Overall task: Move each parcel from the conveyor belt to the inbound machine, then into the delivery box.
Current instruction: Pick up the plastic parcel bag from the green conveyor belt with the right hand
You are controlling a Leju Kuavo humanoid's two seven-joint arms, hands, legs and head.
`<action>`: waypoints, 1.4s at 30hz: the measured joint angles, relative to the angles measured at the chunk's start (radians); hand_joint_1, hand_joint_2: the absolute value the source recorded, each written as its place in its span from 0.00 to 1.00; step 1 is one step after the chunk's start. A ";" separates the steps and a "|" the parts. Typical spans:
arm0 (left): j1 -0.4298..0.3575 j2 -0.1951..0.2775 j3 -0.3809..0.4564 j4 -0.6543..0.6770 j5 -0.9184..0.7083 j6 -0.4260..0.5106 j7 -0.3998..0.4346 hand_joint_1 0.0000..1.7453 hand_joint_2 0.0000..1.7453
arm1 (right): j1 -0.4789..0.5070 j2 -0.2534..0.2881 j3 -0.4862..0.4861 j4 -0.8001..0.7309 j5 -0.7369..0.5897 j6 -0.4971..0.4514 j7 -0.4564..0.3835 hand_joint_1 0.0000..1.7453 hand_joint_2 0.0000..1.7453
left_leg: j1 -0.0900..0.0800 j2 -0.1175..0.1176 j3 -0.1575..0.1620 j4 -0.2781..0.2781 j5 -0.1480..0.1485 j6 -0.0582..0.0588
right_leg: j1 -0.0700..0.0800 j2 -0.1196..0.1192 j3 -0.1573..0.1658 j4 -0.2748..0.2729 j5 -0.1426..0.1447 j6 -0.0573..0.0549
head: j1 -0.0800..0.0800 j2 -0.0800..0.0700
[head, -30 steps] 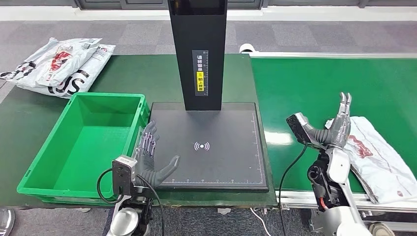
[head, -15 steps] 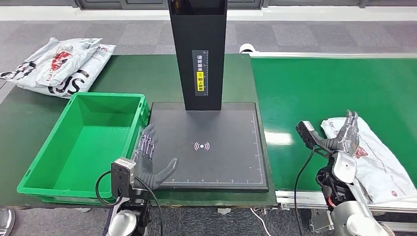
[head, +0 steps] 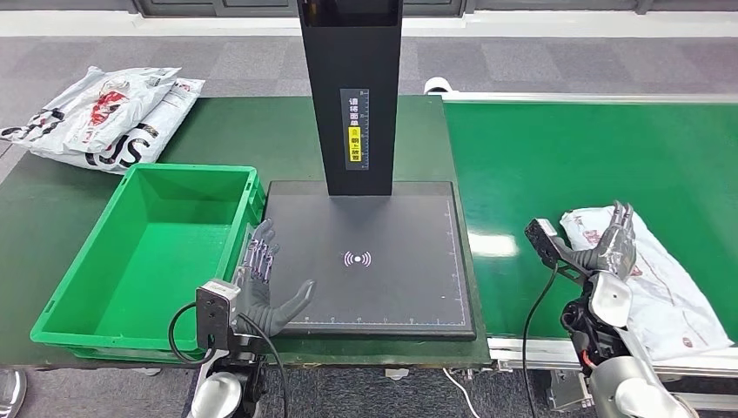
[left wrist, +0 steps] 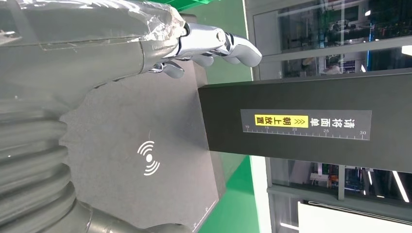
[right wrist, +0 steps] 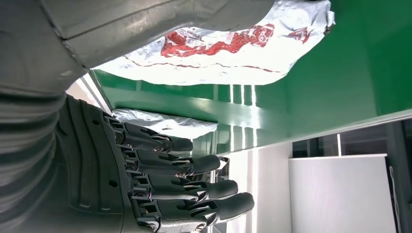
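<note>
A white parcel (head: 648, 279) lies on the conveyor belt (head: 566, 165) at right, under the right hand (head: 616, 244), fingers apart, ungrasped. Pickup is underway; next, close on it and carry it left to the inbound machine (head: 374, 252).

Dark green worktop (head: 235, 139) carries green delivery box (head: 144, 252), black inbound machine (head: 370, 257), white parcels (head: 104, 113) at far-left corner. Conveyor belt (head: 574, 157) beside it carries two white parcels (head: 661, 279).
</note>
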 joint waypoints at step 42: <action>0.045 0.026 0.000 -0.028 0.024 0.049 -0.013 0.00 1.00 | 0.091 -0.039 -0.026 0.068 -0.108 0.246 0.049 0.00 1.00 | 0.000 -0.004 -0.001 0.000 -0.001 0.001 | 0.000 -0.003 0.001 -0.001 -0.002 0.002 | 0.000 0.000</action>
